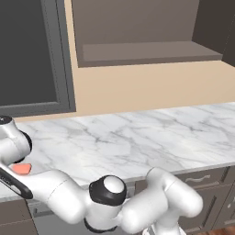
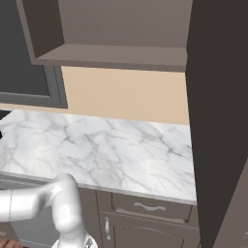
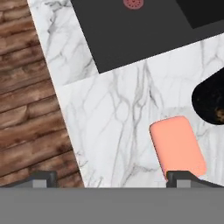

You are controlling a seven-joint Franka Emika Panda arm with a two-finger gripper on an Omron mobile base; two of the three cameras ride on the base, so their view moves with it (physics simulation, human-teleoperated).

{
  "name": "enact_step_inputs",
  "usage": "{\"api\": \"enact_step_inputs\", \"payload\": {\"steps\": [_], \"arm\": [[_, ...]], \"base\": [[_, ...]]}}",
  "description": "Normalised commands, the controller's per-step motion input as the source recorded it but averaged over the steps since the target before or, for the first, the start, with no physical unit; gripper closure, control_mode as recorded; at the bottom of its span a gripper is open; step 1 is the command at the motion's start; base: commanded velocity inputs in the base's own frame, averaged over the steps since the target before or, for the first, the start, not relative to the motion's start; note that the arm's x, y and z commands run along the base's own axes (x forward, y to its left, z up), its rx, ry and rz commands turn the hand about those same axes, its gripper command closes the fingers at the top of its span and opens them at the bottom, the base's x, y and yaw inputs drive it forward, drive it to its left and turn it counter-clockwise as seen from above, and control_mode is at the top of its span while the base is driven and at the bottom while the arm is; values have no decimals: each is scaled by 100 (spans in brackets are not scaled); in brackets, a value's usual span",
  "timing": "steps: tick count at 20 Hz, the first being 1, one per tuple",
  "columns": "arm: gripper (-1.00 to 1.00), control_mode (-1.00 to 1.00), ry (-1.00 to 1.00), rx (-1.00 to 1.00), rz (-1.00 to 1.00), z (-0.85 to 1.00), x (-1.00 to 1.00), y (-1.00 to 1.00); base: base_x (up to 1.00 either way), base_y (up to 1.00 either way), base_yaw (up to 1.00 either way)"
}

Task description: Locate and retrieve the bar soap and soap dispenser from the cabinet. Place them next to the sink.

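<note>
The salmon-pink bar soap (image 3: pixel 177 146) lies flat on the marble counter (image 3: pixel 113 118), just beyond my right fingertip (image 3: pixel 183 178). It also peeks out beside my wrist in the left base view as the bar soap (image 1: pixel 21 168). My gripper (image 3: pixel 113 179) hangs over the counter, open, with nothing between its fingers. To the right of the bar is a black rounded shape, the soap dispenser (image 3: pixel 212 103), cut off by the frame edge with its pump not clear. The dark sink (image 3: pixel 131 35) lies beyond both. The cabinet (image 1: pixel 147 27) stands open above, its shelf (image 1: pixel 147 51) bare.
Wooden floor (image 3: pixel 26 87) shows past the counter's front edge. The dark side of a floor-standing cabinet stands tall at the right of the right base view. A dark framed panel (image 1: pixel 27 55) sits on the wall at left. Drawers with handles (image 2: pixel 150 207) run under the counter.
</note>
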Motion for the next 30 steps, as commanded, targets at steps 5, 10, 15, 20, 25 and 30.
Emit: {"api": "enact_step_inputs", "payload": {"steps": [5,10,15,20,25,30], "arm": [[-100,-100,12,1,-20,4,-42,-48],[-100,-100,7,1,-19,18,-40,-53],[-100,-100,-13,-14,-7,37,-44,-37],[-100,-100,-13,-8,-26,-5,-14,-38],[-100,-100,0,3,-27,-18,3,-77],[-100,-100,0,6,-21,5,4,-83]], "base": [[0,0,0],[0,0,0],[0,0,0],[0,0,0],[0,0,0],[0,0,0]]}}
